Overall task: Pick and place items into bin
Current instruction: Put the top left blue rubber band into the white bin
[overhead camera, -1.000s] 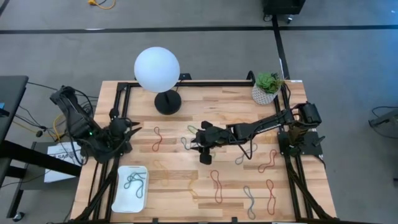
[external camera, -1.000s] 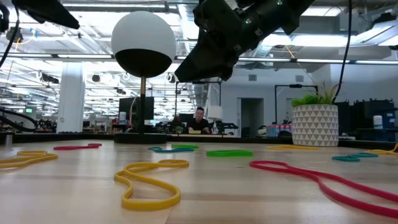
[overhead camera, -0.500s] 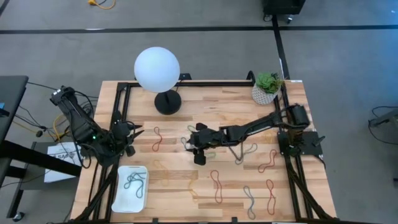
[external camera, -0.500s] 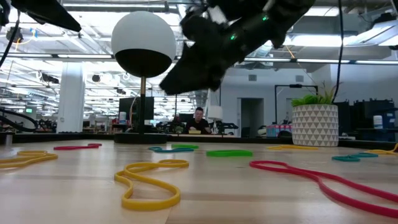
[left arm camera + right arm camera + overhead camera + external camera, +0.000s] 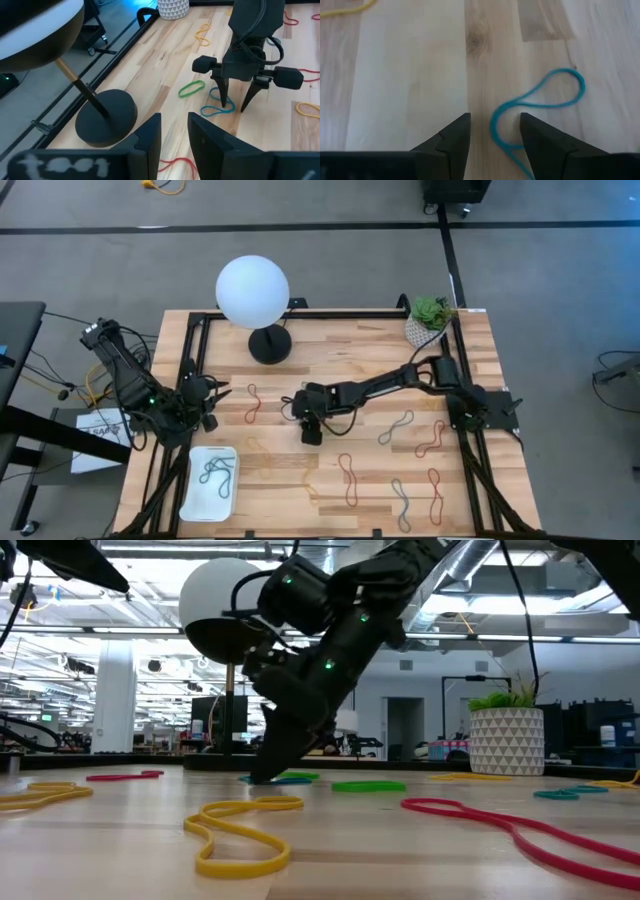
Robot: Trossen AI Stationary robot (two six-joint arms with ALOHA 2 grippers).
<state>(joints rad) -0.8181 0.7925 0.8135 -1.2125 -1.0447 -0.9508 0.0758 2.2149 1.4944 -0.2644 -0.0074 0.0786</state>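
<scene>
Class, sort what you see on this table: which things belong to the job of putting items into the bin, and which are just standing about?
Belongs to the job:
rubber bands, e.g. the blue one at the right tool
white bin

Just standing about:
globe lamp
potted plant

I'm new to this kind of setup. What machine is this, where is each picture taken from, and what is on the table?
Two dark robot arms work at a wooden table. One picture looks straight down, one looks level across the tabletop, and two come from cameras on the arms' wrists. Thin coloured rubber bands lie scattered about; a few already sit in the small white shallow tray. A white globe lamp and a potted plant stand at the far edge. The right gripper, fingers open, points down over a blue-grey rubber band, holding nothing. The left gripper, open and empty, waits at the table's left side.
</scene>
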